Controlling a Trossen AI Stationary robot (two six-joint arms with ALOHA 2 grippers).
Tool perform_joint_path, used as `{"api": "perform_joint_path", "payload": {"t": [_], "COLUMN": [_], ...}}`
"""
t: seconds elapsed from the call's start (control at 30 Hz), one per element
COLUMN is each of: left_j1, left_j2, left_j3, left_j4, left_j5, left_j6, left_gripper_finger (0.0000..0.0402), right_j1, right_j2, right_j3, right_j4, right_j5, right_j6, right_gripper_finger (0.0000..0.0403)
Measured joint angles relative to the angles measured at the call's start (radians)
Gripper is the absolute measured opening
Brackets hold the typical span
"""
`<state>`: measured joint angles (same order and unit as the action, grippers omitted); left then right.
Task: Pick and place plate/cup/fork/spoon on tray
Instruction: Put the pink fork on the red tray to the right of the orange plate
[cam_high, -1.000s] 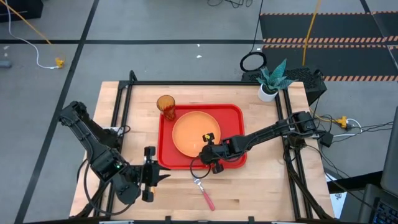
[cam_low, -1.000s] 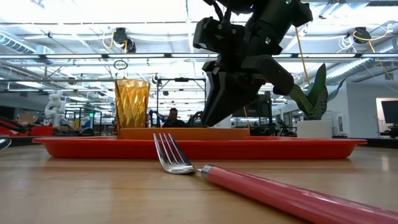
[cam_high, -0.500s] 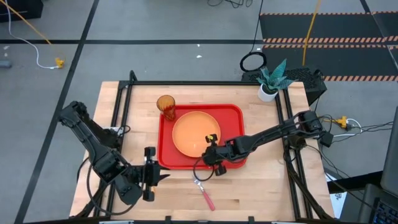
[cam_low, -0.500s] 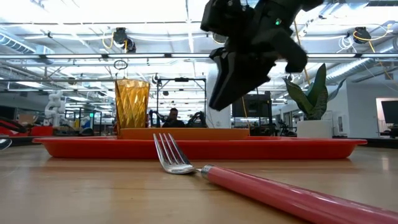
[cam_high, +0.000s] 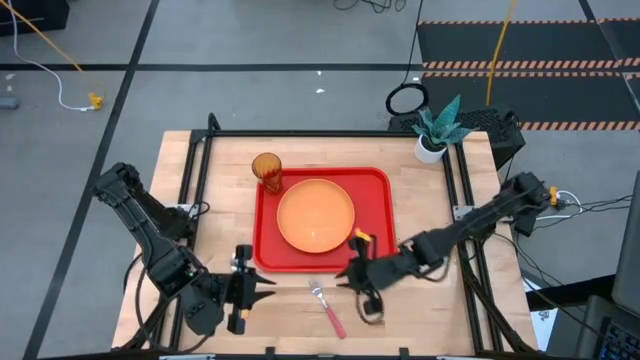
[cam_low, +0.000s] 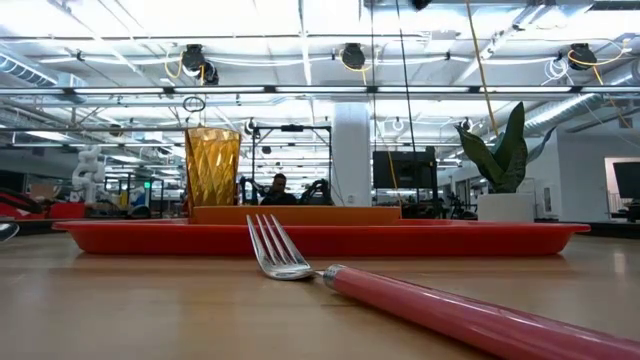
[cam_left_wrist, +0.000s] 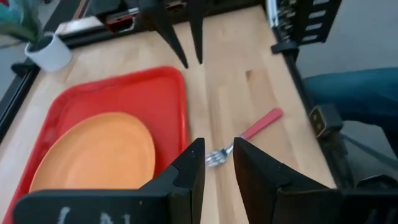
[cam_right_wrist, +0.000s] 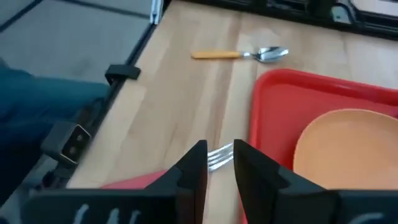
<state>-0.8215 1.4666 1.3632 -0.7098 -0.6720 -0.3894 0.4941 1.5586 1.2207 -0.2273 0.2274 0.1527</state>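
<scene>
Hovering above the fork (cam_high: 326, 306), the right gripper (cam_high: 352, 272) stands slightly parted, empty.

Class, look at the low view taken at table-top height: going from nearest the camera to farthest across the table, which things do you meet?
fork → tray → plate → cup

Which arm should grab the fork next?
Probably the right: its gripper hovers above the fork on the table. The left gripper is farther off.
</scene>
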Motion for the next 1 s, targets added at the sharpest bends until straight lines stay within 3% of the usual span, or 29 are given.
{"api": "perform_joint_path", "payload": {"t": [0.27,0.53,0.73,1.0], "left_j1": [-0.003,-0.006,-0.006,-0.006], "left_j2": [0.000,0.000,0.000,0.000], "left_j3": [0.000,0.000,0.000,0.000], "left_j4": [0.033,0.022,0.019,0.017], "left_j5": [0.026,0.078,0.096,0.096], "left_j6": [-0.014,-0.064,-0.061,-0.064], "left_gripper_finger": [0.0088,0.0088,0.0088,0.0088], "right_j1": [0.126,0.171,0.174,0.178], "right_j2": [-0.031,0.000,0.077,0.207], "right_j3": [-0.023,-0.025,-0.025,-0.025], "right_j4": [-0.026,-0.108,-0.126,-0.003], "right_j5": [0.251,0.399,0.402,0.387], "right_j6": [0.157,0.275,0.322,0.337], "right_gripper_finger": [0.0071,0.0070,0.0070,0.0070]}}
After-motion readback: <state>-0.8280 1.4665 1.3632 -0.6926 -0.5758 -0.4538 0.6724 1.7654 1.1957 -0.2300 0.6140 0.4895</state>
